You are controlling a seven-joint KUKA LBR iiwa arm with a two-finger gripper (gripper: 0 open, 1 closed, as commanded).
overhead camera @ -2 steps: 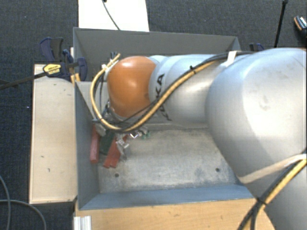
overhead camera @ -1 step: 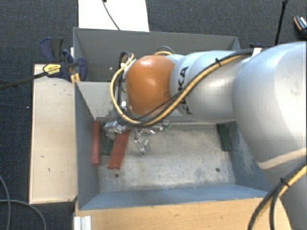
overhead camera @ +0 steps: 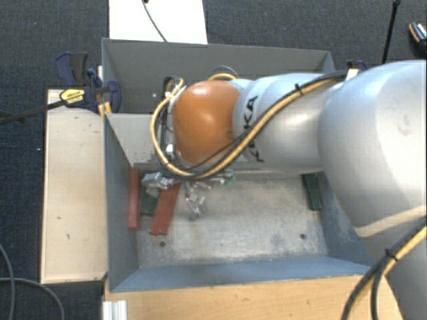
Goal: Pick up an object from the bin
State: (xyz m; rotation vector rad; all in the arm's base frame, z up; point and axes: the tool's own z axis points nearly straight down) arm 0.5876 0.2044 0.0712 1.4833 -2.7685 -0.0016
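Now | claw (overhead camera: 194, 203) over left of bin (overhead camera: 220, 273) | just beside red-brown bar (overhead camera: 163, 212)

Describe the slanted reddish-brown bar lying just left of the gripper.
The reddish-brown bar is a long, flat, straight-edged strip, perhaps wood or plastic. It lies on the floor of the bin near the left wall, slanting from upper right to lower left. Its upper end comes right beside the gripper; whether they touch cannot be told. A dark green piece lies close along its left side.
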